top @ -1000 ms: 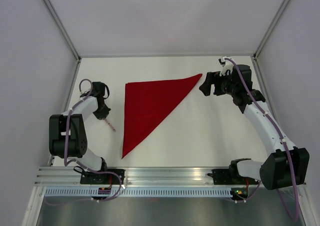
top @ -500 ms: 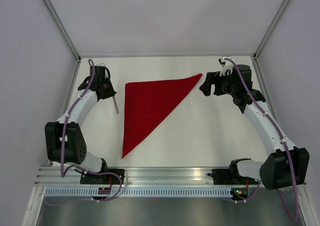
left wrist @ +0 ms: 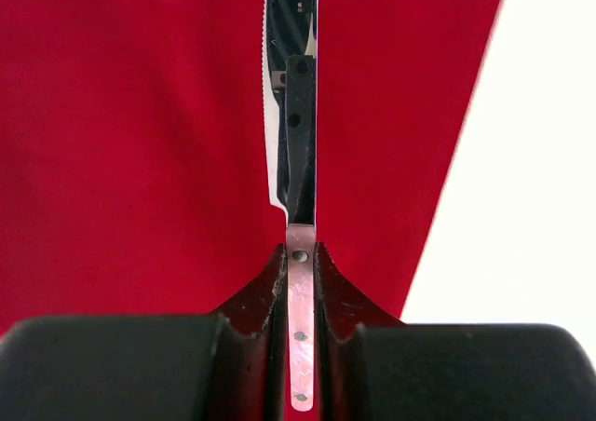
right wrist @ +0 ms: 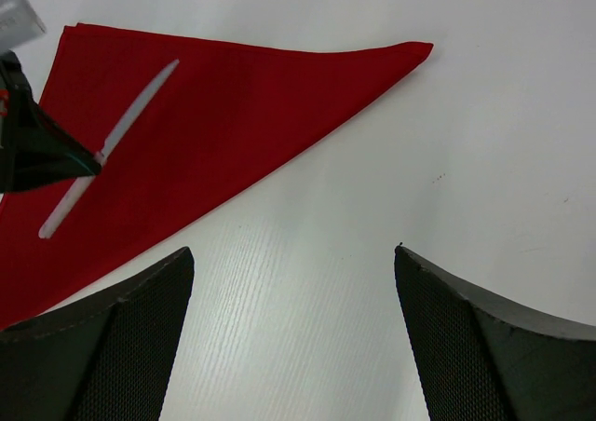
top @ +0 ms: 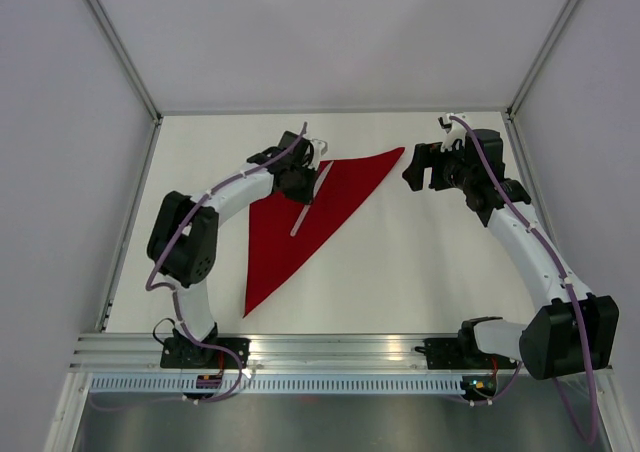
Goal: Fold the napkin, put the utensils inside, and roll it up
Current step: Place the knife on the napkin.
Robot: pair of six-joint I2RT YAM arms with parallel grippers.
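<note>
One bright red cloth napkin (top: 275,242), folded into a triangle, lies flat on the white surface (top: 420,272). The left jaws pinch the pale pinkish handle of a slim table knife (left wrist: 296,188), its serrated blade stretched out over the red cloth. The right jaws stand spread wide above the surface, near the napkin's far right tip.

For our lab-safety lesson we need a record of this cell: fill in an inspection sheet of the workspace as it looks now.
Surface: white table, wood-grain finish.
Job's things: red napkin folded into a triangle, flat; one knife over it; no other utensils seen.
Clutter: nothing seen.
Grippers: left gripper shut on the knife's handle; right gripper open, empty, beside the napkin's corner.
Cables: purple cables along both arms.
Surroundings: white walls; aluminium rail at near edge.
</note>
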